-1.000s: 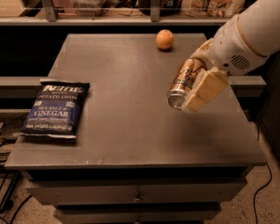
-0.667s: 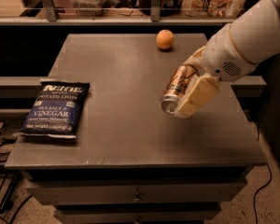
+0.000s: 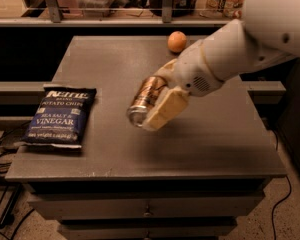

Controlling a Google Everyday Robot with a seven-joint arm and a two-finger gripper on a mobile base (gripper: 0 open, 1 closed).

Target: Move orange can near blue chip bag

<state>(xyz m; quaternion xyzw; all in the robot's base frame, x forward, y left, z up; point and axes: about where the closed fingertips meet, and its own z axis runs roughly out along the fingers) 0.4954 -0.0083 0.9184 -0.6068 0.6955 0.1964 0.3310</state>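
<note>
- One can (image 3: 146, 100), one bag (image 3: 58, 116), one orange (image 3: 177, 41) and one pincer (image 3: 151, 110) are showing; all are sitting on or hanging over a single dark surface (image 3: 210, 134).
- The pincer is pinching the can across its body, with a pale finger (image 3: 165, 111) lying along the can's near side.
- The can is being held off the surface around its middle, tilting with its silver top pointing down and to the left.
- The bag is lying flat with its lettering up, well apart from the can.
- The orange is resting near the far edge, behind the arm (image 3: 240, 49).
- Against the frame from a second ago, the can and pincer are sitting clearly further left, having left the right half and closed much of the gap to the bag.
- The arm is reaching further across from the right than it was then.
- The bag and the orange are sitting where they were.
- The bag is lying right at the left edge; whether it is overhanging a little cannot be told.
- A bare strip is lying between the bag's right side and the can.
- More bare surface is stretching along the front edge and across the right half under the arm.
- Drawers (image 3: 147, 209) are showing below the front edge, and cables (image 3: 0, 159) are trailing on the floor at the left.
</note>
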